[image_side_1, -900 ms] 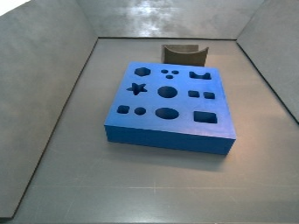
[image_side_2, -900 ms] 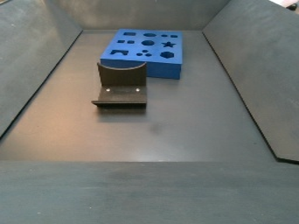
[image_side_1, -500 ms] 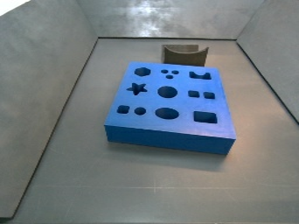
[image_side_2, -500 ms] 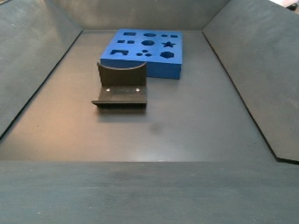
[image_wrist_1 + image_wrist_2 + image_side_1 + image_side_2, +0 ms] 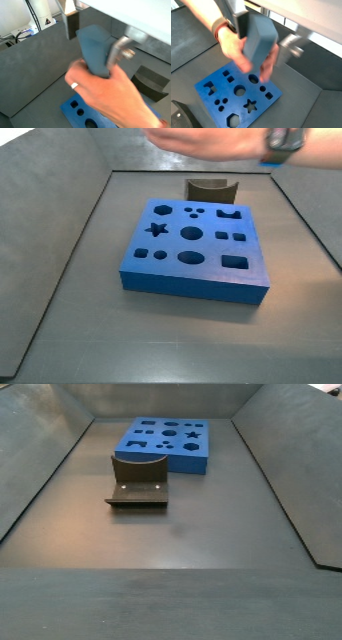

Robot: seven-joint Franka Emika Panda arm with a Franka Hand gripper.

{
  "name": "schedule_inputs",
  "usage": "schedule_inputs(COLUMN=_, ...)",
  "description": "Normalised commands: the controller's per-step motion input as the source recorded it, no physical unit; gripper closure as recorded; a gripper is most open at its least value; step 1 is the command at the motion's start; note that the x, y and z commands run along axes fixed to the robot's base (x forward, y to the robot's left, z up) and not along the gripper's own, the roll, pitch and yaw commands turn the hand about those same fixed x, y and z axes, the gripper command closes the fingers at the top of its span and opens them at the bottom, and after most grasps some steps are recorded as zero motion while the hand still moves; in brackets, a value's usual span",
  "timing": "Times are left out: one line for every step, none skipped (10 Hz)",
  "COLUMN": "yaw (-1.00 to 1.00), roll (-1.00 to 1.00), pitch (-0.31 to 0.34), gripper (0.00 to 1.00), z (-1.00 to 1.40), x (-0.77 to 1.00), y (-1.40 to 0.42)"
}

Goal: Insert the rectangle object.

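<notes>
- Gripper (image 5: 93,37): above the blue board (image 5: 238,92), fingers either side of the rectangle object (image 5: 93,50); whether clamped, cannot tell.
- Human hand (image 5: 100,90): grasps that block.

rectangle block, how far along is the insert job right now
Nothing is inserted yet: every hole in the blue board looks empty. In hand: a person's hand holds the rectangle object between the fingers of the gripper, above the board; whether the pads grip it is unclear. Left: lowering it into the rectangular hole.
</notes>
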Motion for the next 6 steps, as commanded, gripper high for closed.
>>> schedule_inputs(yaw=0.0, roll=0.0, pitch=0.0, gripper=1.0, z=0.0, x=0.0, y=0.0)
schedule_inputs(yaw=0.01, roll=0.0, pitch=0.0, gripper=1.0, z=0.0, x=0.0, y=0.0)
schedule_inputs(yaw=0.0, roll=0.0, pitch=0.003, gripper=1.0, z=-0.03, x=0.18, y=-0.03)
schedule_inputs(yaw=-0.03, roll=0.0, pitch=0.096, gripper=1.0, z=-0.19, x=0.77, y=-0.34)
schedule_inputs(yaw=0.0, roll=0.01, pitch=0.017, gripper=1.0, z=-0.46, x=0.94, y=-0.35)
schedule_inputs(yaw=0.0, roll=0.05, pitch=0.01, gripper=1.0, z=-0.67, x=1.0, y=-0.23)
